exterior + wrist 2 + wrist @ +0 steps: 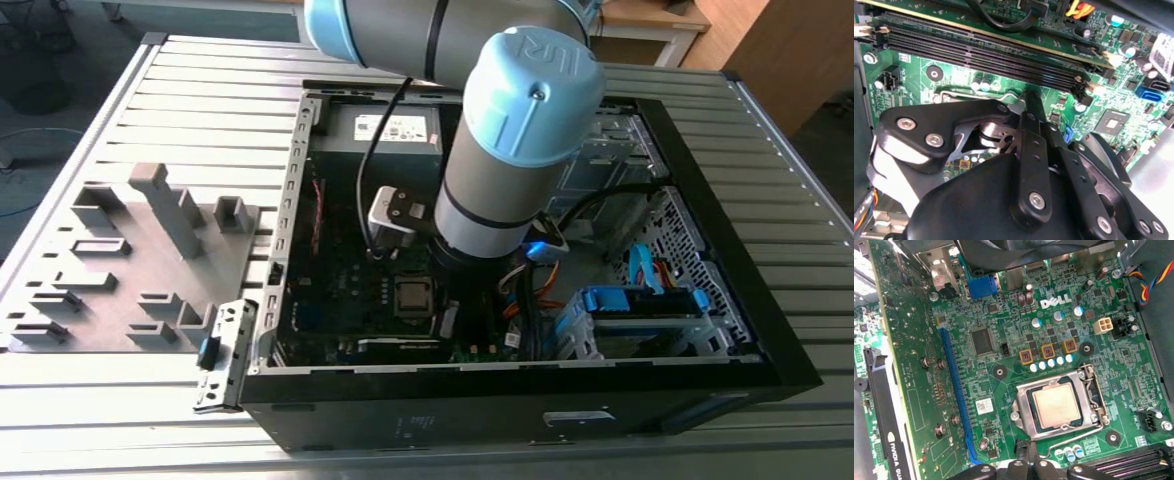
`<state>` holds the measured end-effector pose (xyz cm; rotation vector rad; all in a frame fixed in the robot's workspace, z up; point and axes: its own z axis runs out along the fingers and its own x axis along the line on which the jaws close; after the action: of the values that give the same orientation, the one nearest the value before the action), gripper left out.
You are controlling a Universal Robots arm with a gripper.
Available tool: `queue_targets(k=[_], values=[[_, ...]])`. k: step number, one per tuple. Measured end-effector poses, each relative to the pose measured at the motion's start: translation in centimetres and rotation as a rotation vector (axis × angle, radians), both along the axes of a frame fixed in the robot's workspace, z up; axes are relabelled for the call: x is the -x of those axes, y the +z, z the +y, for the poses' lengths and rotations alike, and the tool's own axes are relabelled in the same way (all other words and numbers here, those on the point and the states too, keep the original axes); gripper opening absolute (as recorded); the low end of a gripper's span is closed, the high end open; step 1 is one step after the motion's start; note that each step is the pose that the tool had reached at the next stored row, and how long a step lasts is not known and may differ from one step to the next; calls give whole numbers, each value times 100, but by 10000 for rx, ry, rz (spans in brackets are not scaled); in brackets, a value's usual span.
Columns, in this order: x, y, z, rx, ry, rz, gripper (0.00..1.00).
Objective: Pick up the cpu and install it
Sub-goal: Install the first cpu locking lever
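The cpu (1056, 405) lies flat in its socket on the green motherboard (1004, 330), framed by the metal retention bracket (1024, 405), with the socket's wire lever (1074, 440) running along the bracket's edge. In the exterior view the cpu (414, 295) shows as a small silver-grey square on the motherboard inside the open computer case (534, 400), just beside the arm's wrist. The gripper (1031, 100) hangs close above the board; in the second wrist view its black linkage covers the socket area, near the memory slots (994, 50). Its fingers are closed, and nothing is seen held. A long blue expansion slot (956, 395) runs beside the socket. The case rests on a slatted metal table (200, 90), next to a grey parts fixture (134, 260).
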<state>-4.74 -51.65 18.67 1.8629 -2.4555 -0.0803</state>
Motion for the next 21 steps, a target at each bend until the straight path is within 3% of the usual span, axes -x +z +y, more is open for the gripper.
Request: queue_targets(k=[4, 9, 21], values=[[4, 52, 4, -75, -7, -2, 11], [2, 133, 0, -54, -3, 0, 11], [-28, 161, 0, -53, -2, 1, 11]])
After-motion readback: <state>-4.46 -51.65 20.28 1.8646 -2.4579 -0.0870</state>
